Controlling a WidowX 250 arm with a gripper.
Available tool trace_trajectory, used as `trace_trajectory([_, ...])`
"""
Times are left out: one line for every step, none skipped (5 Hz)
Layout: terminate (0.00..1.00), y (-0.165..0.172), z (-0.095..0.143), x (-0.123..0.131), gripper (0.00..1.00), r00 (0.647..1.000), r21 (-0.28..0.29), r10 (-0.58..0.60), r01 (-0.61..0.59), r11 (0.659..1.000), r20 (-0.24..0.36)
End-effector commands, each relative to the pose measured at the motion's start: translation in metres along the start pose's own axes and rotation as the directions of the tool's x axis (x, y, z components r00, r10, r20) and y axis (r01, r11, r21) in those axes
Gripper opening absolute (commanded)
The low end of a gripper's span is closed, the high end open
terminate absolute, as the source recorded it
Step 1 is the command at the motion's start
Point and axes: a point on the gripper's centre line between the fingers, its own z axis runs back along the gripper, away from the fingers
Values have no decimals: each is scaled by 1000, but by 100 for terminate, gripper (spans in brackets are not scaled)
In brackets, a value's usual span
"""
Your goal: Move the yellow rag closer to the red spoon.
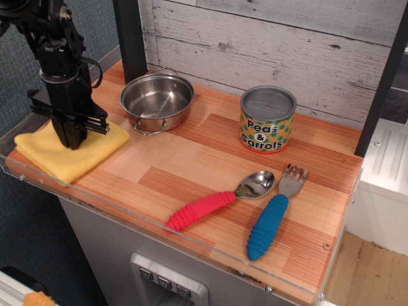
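The yellow rag (48,156) lies folded at the counter's front left corner. My gripper (74,141) points straight down and its fingertips press into the middle of the rag. The dark fingers are seen edge-on and sit close together, so I cannot tell whether they are open or pinching the cloth. The red spoon (217,203) lies near the front edge at centre right, its red ribbed handle pointing front-left and its metal bowl pointing back-right. The rag and the spoon are well apart.
A steel pot (157,100) stands just behind and to the right of the rag. A Peas & Carrots can (268,120) stands at the back centre. A blue-handled fork (273,217) lies right of the spoon. A clear lip (127,220) runs along the counter's front edge.
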Motion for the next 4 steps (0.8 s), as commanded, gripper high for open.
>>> trace_trajectory([0, -25, 19, -11, 0, 998, -36, 46, -45, 998, 34])
trace_trajectory([0, -44, 22, -13, 0, 997, -58, 40, -37, 998, 58])
trace_trajectory([0, -61, 22, -12, 0, 996, -81, 39, -33, 996, 84])
trace_trajectory([0, -78, 22, -9, 0, 989, -109, 71, -57, 992, 126])
